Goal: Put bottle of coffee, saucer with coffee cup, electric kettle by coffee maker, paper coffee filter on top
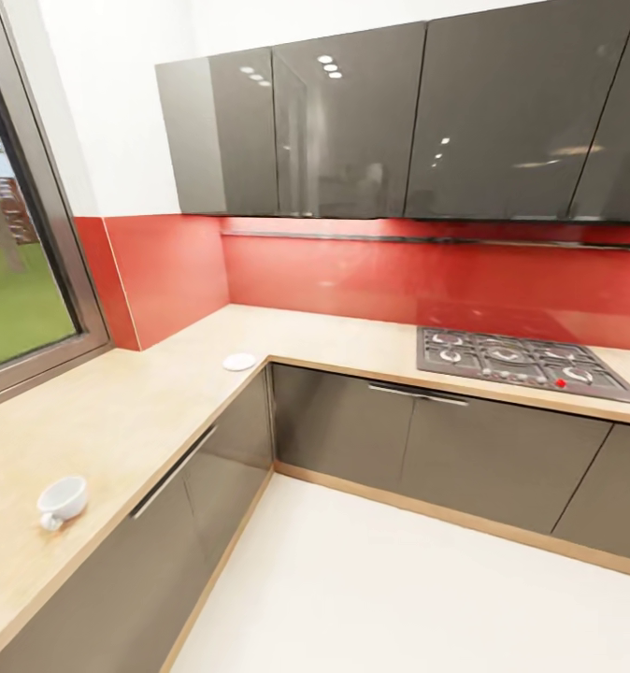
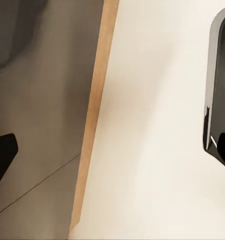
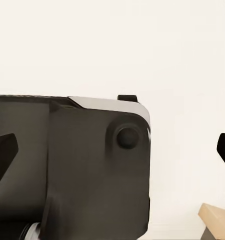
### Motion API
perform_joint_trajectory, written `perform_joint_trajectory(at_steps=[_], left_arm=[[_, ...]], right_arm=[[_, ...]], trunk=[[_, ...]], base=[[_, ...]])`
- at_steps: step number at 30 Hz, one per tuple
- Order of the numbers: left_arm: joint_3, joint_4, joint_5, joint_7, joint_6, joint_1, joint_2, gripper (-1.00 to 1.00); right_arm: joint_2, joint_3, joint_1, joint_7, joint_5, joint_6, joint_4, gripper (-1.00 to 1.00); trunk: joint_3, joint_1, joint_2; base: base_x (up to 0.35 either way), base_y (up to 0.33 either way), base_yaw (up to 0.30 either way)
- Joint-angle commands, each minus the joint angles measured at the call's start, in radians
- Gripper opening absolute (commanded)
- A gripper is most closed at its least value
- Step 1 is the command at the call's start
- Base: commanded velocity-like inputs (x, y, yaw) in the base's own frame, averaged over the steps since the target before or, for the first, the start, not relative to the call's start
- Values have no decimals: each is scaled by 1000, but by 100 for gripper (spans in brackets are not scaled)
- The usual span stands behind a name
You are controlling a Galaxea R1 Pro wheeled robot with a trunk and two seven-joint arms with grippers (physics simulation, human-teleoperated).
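The light tan countertop (image 1: 137,411) runs in an L over dark grey cabinet fronts. A small white saucer (image 1: 239,361) lies flat near the inner corner. The white coffee cup (image 1: 63,500) sits apart from it on the left run, close to the front edge, handle toward me. My left gripper (image 2: 112,150) is open over the pale floor beside a cabinet plinth, with nothing between its fingertips (image 2: 2,155). My right gripper (image 3: 112,150) is also open and empty above the robot's dark base (image 3: 72,170). The coffee maker, bottle of coffee, paper coffee filter and electric kettle are out of view.
A gas hob (image 1: 530,363) is set into the back run at the right. Glossy dark wall cabinets (image 1: 399,121) hang above a red backsplash with a thin dark rail (image 1: 427,240). A window (image 1: 16,280) is at the left. White floor (image 1: 399,598) lies in front.
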Motion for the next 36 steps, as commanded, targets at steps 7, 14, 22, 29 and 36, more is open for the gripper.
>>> perform_joint_trajectory(at_steps=[7, 14, 22, 29, 36], left_arm=[[-4, 0, -6, 7, 3, 0, 0, 100], [-4, 1, -6, 6, 2, 0, -1, 100], [-4, 4, -6, 6, 1, 0, -2, 100], [-4, 6, -6, 6, 1, 0, -1, 100], [-4, 6, -6, 6, 1, 0, -1, 100]], right_arm=[[0, 9, -1, -3, -8, -3, 0, 100], [0, 9, -1, -3, -8, -3, 0, 100], [2, 10, 0, -3, -8, -3, 0, 100], [3, 10, 0, -3, -8, -3, 1, 100], [4, 11, -1, -3, -8, -3, 2, 100]], trunk=[[-1, 1, -1], [-1, 1, -1], [-1, 1, -1], [-1, 1, -1], [-1, 1, -1]], base=[[266, -176, 0], [221, -226, 0], [197, -236, 0], [151, -255, 11], [149, -257, 185]])
